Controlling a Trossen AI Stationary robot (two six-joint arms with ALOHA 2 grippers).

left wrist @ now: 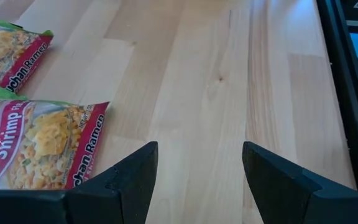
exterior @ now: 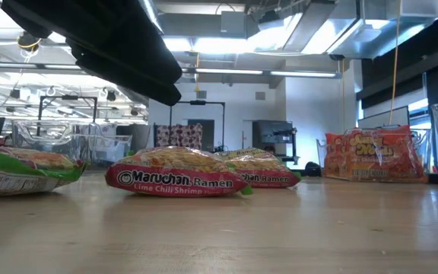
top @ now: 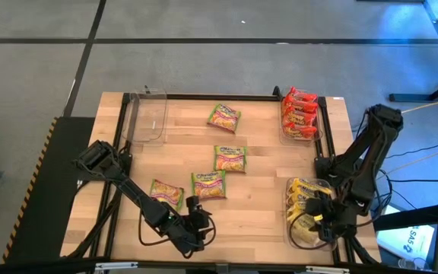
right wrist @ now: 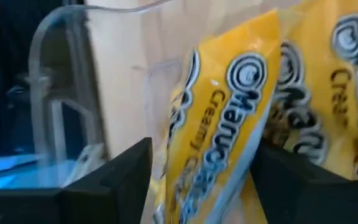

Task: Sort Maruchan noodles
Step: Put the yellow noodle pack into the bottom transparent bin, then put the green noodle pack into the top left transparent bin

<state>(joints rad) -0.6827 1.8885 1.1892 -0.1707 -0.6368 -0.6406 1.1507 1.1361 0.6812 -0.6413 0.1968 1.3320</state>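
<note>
Wooden table (top: 265, 198): four green-pink packets (top: 229, 158) loose; left gripper (left wrist: 194, 171) spread, empty; right gripper (right wrist: 197, 180) open above yellow packets (right wrist: 222, 118).

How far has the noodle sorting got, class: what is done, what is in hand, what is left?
Done: the red-orange packets sit in one clear bin, yellow packets in another. In hand: nothing; the right claw is open over that bin. Left: four green-pink packets lie loose on the table, the far-left bin is empty, and the open left claw hovers near them.
</note>
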